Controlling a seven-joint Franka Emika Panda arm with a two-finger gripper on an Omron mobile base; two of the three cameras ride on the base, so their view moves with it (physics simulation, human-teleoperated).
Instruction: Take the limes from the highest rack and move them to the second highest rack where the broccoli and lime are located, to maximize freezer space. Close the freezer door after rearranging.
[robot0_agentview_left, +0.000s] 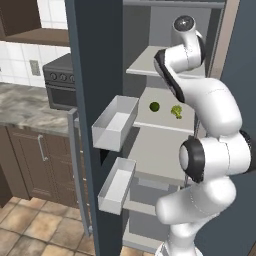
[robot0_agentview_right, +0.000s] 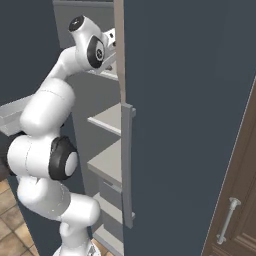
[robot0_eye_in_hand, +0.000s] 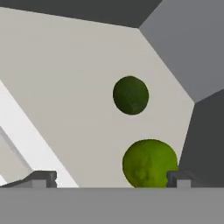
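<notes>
Here, a round pebbled lime and broccoli, smooth flat rack (robot0_eye_in_hand: 70, 87)

bare rack (robot0_eye_in_hand: 65, 87) left of lime and broccoli (robot0_eye_in_hand: 131, 95), wall (robot0_eye_in_hand: 183, 48) right

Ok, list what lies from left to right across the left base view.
Stove → freezer door handle → upper door bin → lime → broccoli → the arm's big dark elbow joint.
</notes>
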